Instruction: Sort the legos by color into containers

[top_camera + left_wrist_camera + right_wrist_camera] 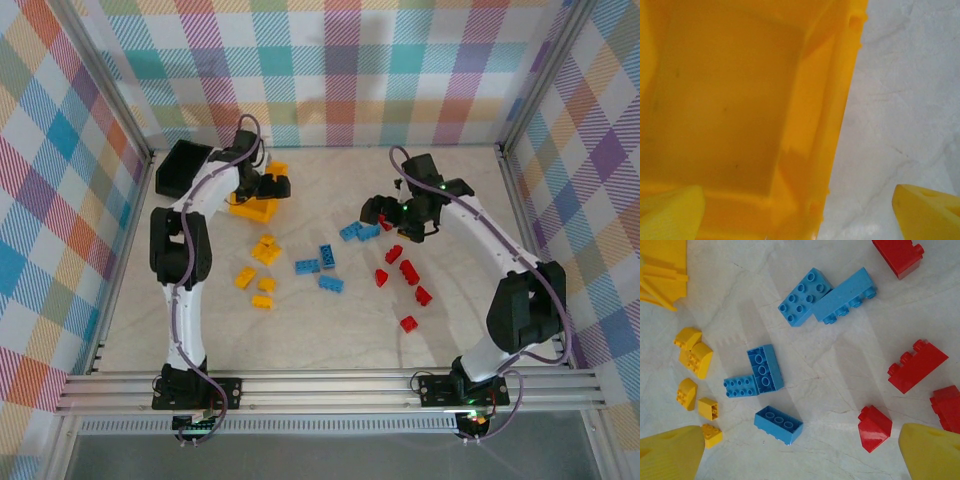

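A: State of left hand?
B: Spread, pinching nothing, over the yellow bin at the table's far left, black bin near it. Yellow bin looks empty, though the view is partial.
A: And right hand?
B: Spread wide too, empty, above blue legos; yellow legos on one side, red legos on the other, all loose on the table.

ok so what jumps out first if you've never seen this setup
Bright bricks lie mid-table in colour patches: yellow bricks left, blue bricks centre, red bricks right. The left gripper hangs open over a yellow bin at the back left, and the right gripper hangs open above the blue and red ones.
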Tool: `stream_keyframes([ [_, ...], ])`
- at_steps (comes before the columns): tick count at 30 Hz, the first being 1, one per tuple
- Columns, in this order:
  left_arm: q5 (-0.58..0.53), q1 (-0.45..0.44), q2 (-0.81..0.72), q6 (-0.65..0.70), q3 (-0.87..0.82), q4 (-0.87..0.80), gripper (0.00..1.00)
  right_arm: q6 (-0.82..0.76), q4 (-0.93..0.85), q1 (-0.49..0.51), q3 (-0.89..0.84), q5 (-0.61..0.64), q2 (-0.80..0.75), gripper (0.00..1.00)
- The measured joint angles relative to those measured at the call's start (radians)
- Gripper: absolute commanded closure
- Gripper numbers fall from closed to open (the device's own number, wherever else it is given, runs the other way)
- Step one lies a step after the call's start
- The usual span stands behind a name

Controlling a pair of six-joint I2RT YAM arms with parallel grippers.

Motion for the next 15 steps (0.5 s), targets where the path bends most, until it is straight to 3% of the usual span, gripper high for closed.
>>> stream_keyframes([
  [15,0.007,-0.127,0.088,-0.046,0.105,-0.026,0.06,-0.019,-0.039,0.002,0.005,0.016,0.014,0.00],
])
